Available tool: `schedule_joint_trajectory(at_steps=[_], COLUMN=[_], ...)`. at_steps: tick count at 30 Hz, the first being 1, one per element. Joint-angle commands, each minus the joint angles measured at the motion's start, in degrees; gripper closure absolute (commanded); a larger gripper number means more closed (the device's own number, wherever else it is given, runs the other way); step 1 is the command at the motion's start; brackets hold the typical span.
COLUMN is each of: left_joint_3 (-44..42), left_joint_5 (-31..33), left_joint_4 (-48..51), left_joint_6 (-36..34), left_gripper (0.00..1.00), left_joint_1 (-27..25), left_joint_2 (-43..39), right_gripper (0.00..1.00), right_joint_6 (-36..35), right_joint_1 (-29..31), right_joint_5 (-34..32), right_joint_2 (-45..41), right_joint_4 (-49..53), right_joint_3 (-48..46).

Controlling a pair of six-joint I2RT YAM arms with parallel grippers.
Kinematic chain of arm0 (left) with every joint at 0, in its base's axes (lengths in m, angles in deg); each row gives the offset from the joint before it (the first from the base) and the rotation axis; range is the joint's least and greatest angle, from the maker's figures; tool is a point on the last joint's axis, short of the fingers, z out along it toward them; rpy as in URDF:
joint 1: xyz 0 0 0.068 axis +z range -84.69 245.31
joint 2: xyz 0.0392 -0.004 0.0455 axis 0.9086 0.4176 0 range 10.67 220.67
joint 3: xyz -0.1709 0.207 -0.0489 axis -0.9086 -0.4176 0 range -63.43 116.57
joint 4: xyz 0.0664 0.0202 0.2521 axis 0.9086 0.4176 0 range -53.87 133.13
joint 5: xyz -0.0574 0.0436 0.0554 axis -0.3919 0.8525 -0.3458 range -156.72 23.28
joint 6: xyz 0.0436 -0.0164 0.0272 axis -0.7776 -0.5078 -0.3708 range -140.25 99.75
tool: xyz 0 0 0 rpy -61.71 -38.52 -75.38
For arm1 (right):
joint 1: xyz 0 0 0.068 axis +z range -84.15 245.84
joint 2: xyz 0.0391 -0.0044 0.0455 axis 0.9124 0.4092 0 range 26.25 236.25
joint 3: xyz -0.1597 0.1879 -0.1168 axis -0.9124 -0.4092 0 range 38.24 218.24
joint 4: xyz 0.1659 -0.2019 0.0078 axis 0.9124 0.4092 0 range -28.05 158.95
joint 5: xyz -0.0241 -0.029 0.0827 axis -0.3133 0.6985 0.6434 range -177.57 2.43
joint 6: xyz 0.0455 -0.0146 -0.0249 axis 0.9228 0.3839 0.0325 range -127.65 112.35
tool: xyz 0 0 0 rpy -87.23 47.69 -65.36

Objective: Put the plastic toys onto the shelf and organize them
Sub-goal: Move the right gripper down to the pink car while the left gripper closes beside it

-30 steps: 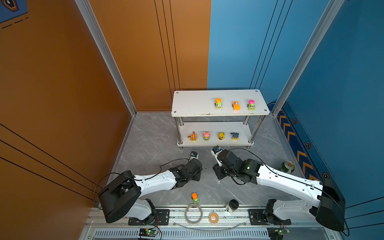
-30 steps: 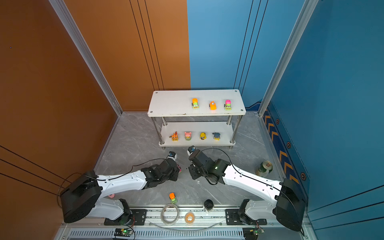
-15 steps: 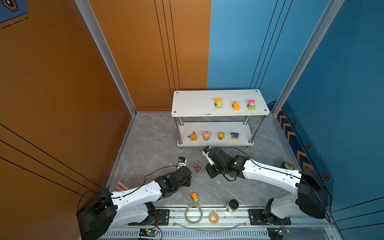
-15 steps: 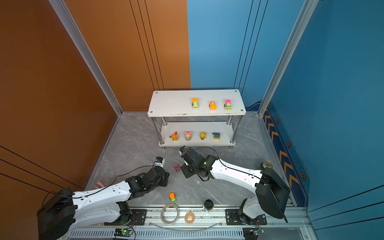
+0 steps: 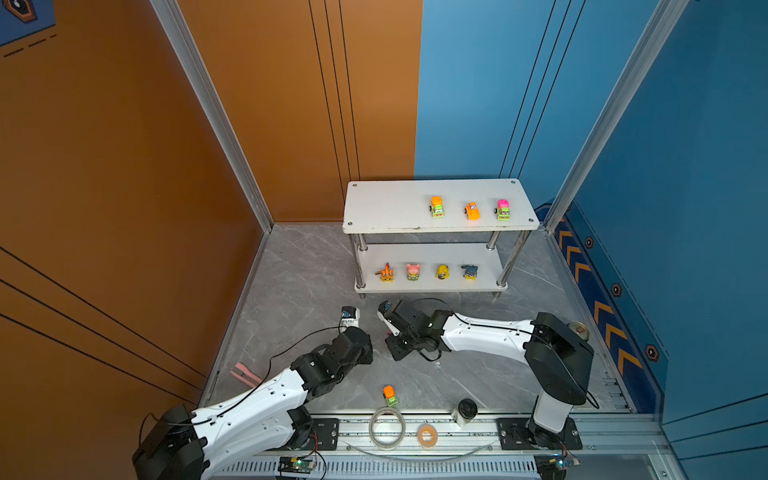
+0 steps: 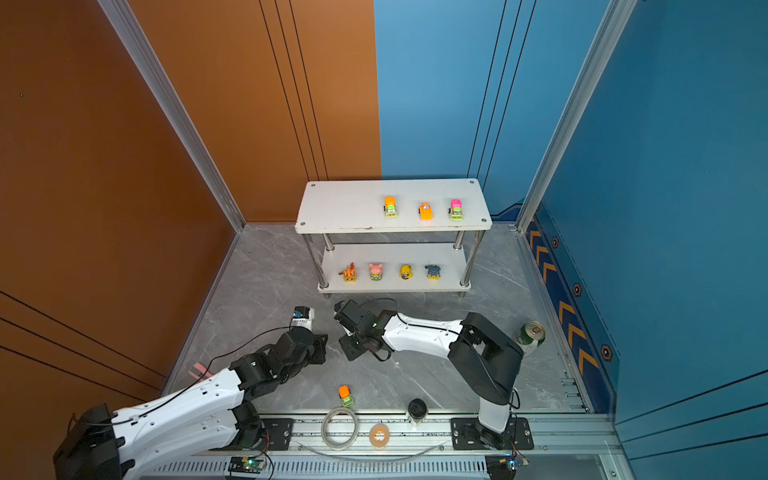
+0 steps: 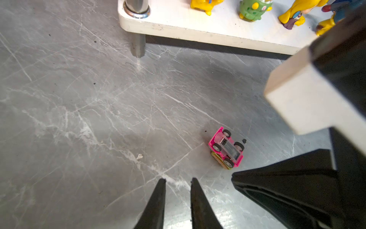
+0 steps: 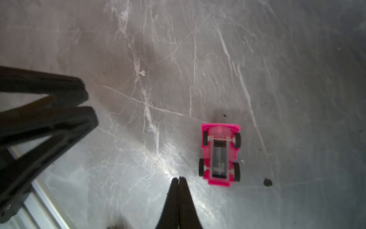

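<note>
A: Both top views: shelf (image 5: 386, 208) is standing at the back of the counter (image 5: 299, 282). Three cars (image 5: 471, 211) are sitting in a row on its top board, four figurines (image 5: 413, 272) are lining the lower one.
B: Strays?
A: Orange-and-green car (image 5: 390, 395) is sitting on the counter by the front rail (image 5: 478, 428), well apart from the shelf. Left arm (image 5: 257, 399) and right arm (image 5: 482, 336) are reaching low in front of the shelf.
B: Left wrist?
A: Left fingers (image 7: 158, 198) are standing slightly parted, only bare counter between them. Pink car (image 7: 226, 147) is lying wheels-up on the counter near their tips.
B: Right wrist?
A: Right fingers (image 8: 174, 198) are pressing fully together, gripping nothing. Same pink car is lying just beside the tips, not touching.
</note>
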Motion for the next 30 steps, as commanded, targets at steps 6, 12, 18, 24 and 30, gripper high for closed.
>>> schedule_joint_trajectory(at_steps=[6, 12, 18, 24, 30], left_joint_3=[-1.86, -2.19, -2.21, -2.29, -2.40], left_joint_5=[-3.18, -4.97, -5.89, -6.41, -6.72], left_joint_4=[0.22, -1.68, -2.38, -2.34, -3.12], left_joint_6=[-0.50, -0.70, -1.00, -1.13, -0.85], left_gripper=[0.74, 0.74, 0.73, 0.73, 0.73], left_joint_1=[2.95, 4.26, 4.90, 5.53, 5.70], left_joint_2=[0.29, 2.10, 2.83, 2.58, 3.14], right_gripper=[1.00, 1.00, 1.00, 1.00, 1.00], right_joint_6=[-0.84, -1.30, -1.57, -1.72, -1.38], right_joint_1=[0.41, -0.19, -0.29, 0.83, 3.67], right_joint_5=[-5.55, -8.10, -7.74, -7.86, -8.27], right_joint_2=[0.43, 0.93, 2.82, 3.38, 4.28], right_joint_4=[-1.95, -1.86, -1.31, -0.88, -2.41], right_joint_3=[1.67, 1.98, 2.21, 2.03, -0.04])
